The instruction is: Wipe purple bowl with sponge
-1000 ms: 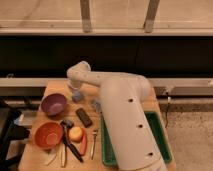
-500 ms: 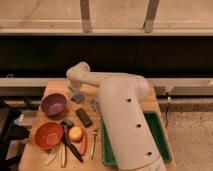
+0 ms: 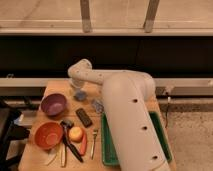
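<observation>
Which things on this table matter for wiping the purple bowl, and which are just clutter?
For the job: purple bowl; gripper beside it, at a bluish item, possibly the sponge.
Lying about: orange bowl, round fruit, black rectangular object, fork, green tray.

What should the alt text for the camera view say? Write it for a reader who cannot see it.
A white robot arm reaches across a wooden table, its gripper at a small bluish object just right of the purple bowl. Nearer the camera are an orange bowl, a round fruit, utensils and a green tray.
</observation>
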Controlling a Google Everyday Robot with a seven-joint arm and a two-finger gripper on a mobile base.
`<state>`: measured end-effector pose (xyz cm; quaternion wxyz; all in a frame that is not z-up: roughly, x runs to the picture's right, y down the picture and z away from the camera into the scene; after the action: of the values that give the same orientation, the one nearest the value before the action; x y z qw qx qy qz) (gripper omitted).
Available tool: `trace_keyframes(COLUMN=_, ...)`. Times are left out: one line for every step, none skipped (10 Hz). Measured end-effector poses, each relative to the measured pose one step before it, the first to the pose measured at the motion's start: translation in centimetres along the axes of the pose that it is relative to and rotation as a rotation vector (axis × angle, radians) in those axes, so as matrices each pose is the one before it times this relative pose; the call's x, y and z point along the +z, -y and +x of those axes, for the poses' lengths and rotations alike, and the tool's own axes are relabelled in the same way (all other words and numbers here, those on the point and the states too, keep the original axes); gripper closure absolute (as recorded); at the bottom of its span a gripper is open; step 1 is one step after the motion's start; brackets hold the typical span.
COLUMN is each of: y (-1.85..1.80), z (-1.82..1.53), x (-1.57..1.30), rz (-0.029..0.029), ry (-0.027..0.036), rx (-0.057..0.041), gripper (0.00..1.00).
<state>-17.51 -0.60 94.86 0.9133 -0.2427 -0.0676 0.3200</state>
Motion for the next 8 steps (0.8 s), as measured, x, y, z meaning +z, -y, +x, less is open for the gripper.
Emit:
trace_keyframes(y=0.221, z=-0.334, x=-1.493, rz=0.00561, ry=0.0052, rx=-0.01974, gripper=1.0)
trace_keyframes(y=-0.153, z=-0.554, x=-1.535, rz=-0.00386, ry=0.00952, rx=-0.02887, gripper=1.0)
trace_keyframes(y=-0.595, z=-0.678, x=-1.493, rz=-0.01025, ry=0.01462, rx=-0.03064, gripper=1.0)
trace_keyframes(y=-1.153, z=-0.738, x=-1.285, rz=-0.02031, ry=0.02054, rx=-0.03064, gripper=1.0)
trace_keyframes(y=-1.647, z=-0.936, x=-0.718, rz=-0.02417, ry=0.02222, rx=-0.03334, gripper=1.0)
trace_keyframes(y=-1.55, z=-0.873, x=-0.224, rz=-0.02099, ry=0.01587, rx=-0.02844, gripper=1.0)
trace_keyframes(y=-1.42, z=-0.853, x=-0.124, rz=-0.01433, ry=0.00945, rx=-0.02581, gripper=1.0)
trace_keyframes(y=-2.17, z=-1.104, x=0.254, rz=-0.02796, ry=0.00678, rx=-0.03702, gripper=1.0)
